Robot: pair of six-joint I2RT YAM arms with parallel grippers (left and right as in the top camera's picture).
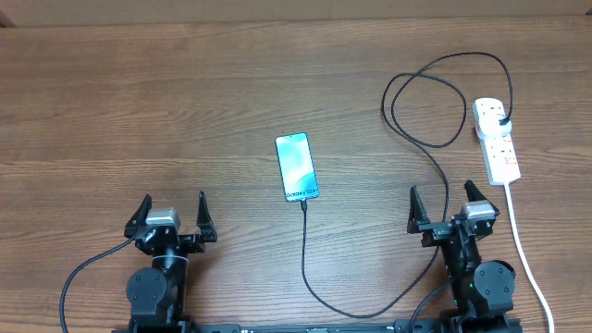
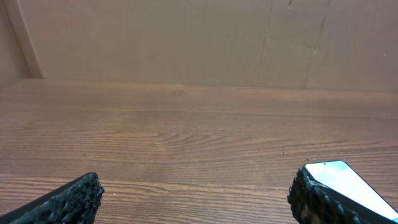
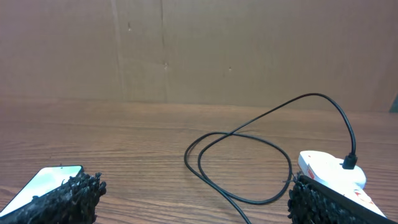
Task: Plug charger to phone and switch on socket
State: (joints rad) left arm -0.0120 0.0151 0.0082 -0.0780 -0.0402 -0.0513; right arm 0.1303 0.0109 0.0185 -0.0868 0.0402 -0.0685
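Near the middle of the counter (image 1: 139, 111), a little toward its near edge, the phone (image 1: 296, 166) lies flat with its lit screen up and its long sides running from near to far. The charger (image 1: 304, 242) meets the phone's near end; whether the tip is fully seated cannot be told. From there the thin black cable runs toward the near edge, curves right, passes beside the right arm and loops across the far right part of the counter. Its black plug (image 1: 502, 121) sits in an outlet at the far end of the socket (image 1: 500, 153). The socket lies close to the right edge, and its white cord (image 1: 523, 250) trails toward the near right corner. The position of its switches cannot be read. The left gripper (image 1: 172, 213) sits by the near edge, left of the phone, jaws spread wide and holding nothing. The right gripper (image 1: 443, 205) sits by the near edge between the phone and the socket, its jaws likewise apart and empty.
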